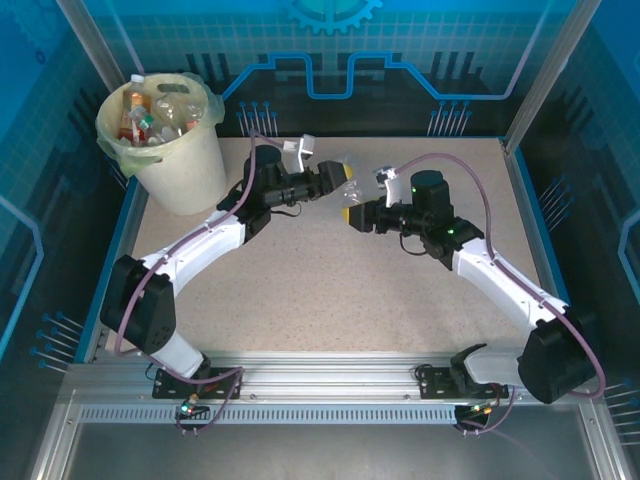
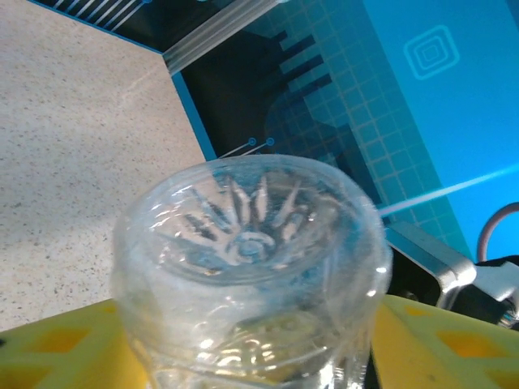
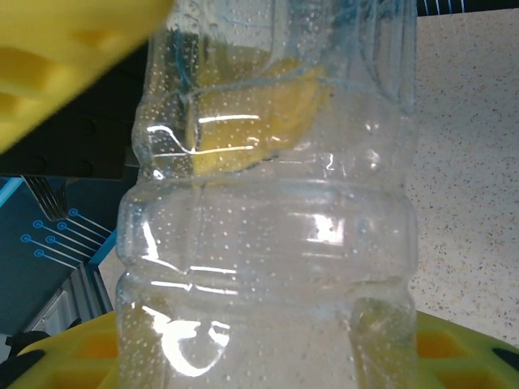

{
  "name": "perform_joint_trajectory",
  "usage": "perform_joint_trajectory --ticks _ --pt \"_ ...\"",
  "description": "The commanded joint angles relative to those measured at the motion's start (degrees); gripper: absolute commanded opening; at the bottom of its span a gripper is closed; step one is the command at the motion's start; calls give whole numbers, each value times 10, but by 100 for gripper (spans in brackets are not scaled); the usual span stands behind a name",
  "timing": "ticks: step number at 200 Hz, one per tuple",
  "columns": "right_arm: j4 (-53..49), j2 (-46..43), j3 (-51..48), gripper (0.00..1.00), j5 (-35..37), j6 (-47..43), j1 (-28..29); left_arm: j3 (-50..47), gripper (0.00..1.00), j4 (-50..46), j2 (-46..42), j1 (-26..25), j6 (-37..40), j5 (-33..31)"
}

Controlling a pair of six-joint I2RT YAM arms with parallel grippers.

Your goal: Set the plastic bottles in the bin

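Plastic bottles (image 1: 150,118) with coloured labels are piled inside the bin (image 1: 185,170), which stands at the far left corner of the table (image 1: 330,290). One clear bottle (image 2: 247,267) is held above the middle of the table, between both arms. The left gripper (image 1: 347,176) is closing around it, with the base sticking out past the fingers. The right gripper (image 1: 351,213) clamps its ribbed body between yellow fingers (image 3: 454,348)

A clear bottle (image 3: 268,243) stands big in the middle, with tiny drops on it. It sits between the gripper's (image 3: 268,356) yellow fingers (image 3: 65,356) at the bottom. Another yellow piece (image 3: 65,57) is at the upper left. The speckled desk (image 3: 470,162) is on the right.
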Motion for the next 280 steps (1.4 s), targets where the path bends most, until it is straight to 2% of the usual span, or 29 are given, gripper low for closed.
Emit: perform_joint_trajectory --ticks 1,16,28,46,77,93,114,128,161,176,187,213,250,280 --pt "20 5 26 47 -77 -21 28 19 61 -29 -5 -19 43 17" --pt "6 0 31 51 -78 -33 28 23 57 -53 -12 -18 62 -3" --pt "-14 -1 37 59 -57 -40 28 15 55 -52 -24 -17 66 -26" --pt "-33 -2 42 77 -18 -43 27 -6 51 -32 -43 -12 63 -52" --pt "-33 -7 43 90 16 -47 24 -25 46 -33 -77 15 53 -82" --pt "-35 -14 44 100 30 -59 24 -31 45 -47 -97 36 55 -95" --pt "-48 -26 50 100 67 -76 22 -31 44 -87 -132 69 79 -115" --pt "-57 -37 51 100 113 -81 20 -5 44 -158 -158 96 125 -141" --pt "-96 -62 50 100 265 -81 13 109 45 -335 -190 160 279 -293" --pt "-109 -73 43 100 320 -69 3 164 45 -370 -182 199 325 -358" --pt "-114 -79 35 100 342 -55 -8 196 45 -375 -170 233 343 -381" --pt "-116 -92 12 100 345 -9 -43 281 45 -385 -112 305 350 -380" --pt "-115 -103 -6 100 328 18 -71 404 45 -419 -9 365 347 -366" --pt "-123 -108 -9 100 328 15 -74 460 46 -425 61 409 317 -305"
